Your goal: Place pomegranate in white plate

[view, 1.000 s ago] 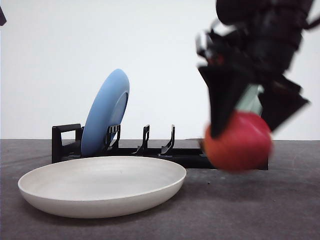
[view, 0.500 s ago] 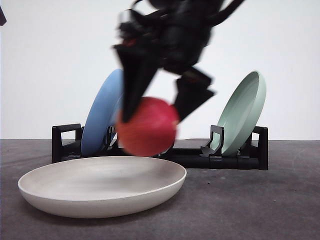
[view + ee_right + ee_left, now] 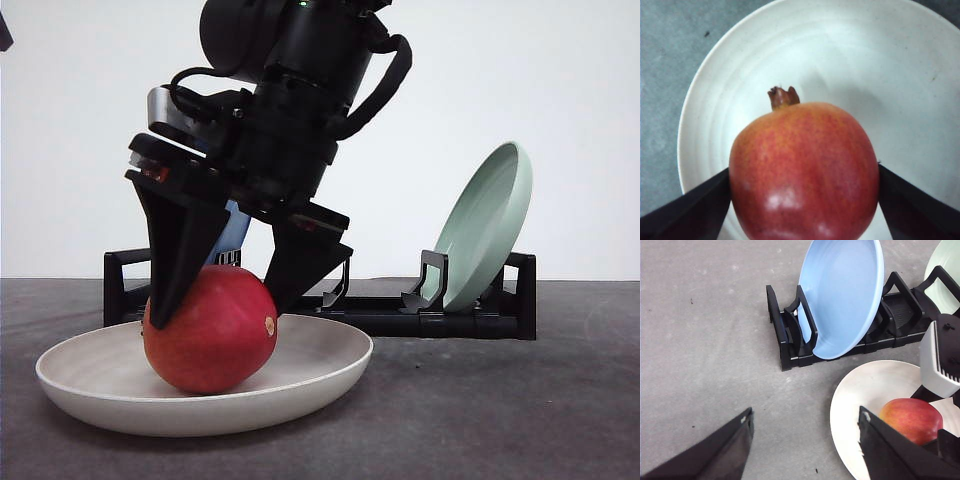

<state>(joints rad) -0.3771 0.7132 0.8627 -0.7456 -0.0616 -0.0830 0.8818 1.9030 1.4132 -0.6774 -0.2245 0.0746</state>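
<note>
My right gripper (image 3: 215, 305) was clamped around the pomegranate (image 3: 210, 331), one black wedge-shaped finger (image 3: 178, 250) on each side of it, and the fruit was sitting down inside the white plate (image 3: 330, 375), touching the plate floor as far as the front view showed. From my right wrist camera the fingers pressed against both flanks of the fruit.

The pomegranate was smooth and slightly glossy, deep red with an orange-yellow blush near the top, plus a small dry brown crown sticking out. In the front view there was a little tan spot on its skin. The plate was matte cream-white, wide and shallow with a raised rim, with faint concentric rings in the surface.

Behind it stood a black plastic dish rack (image 3: 420, 318) with upright dividers. A blue plate (image 3: 842, 295) leaned on edge in one slot, smooth and a bit shiny, and a pale green plate (image 3: 485, 225) leaned at the other end. The table (image 3: 520, 410) was a dull grey, slightly speckled surface.

My left gripper (image 3: 805, 447) hung above the table beside the white plate, fingers spread wide with nothing between them.

No labels or writing that I could read anywhere.
</note>
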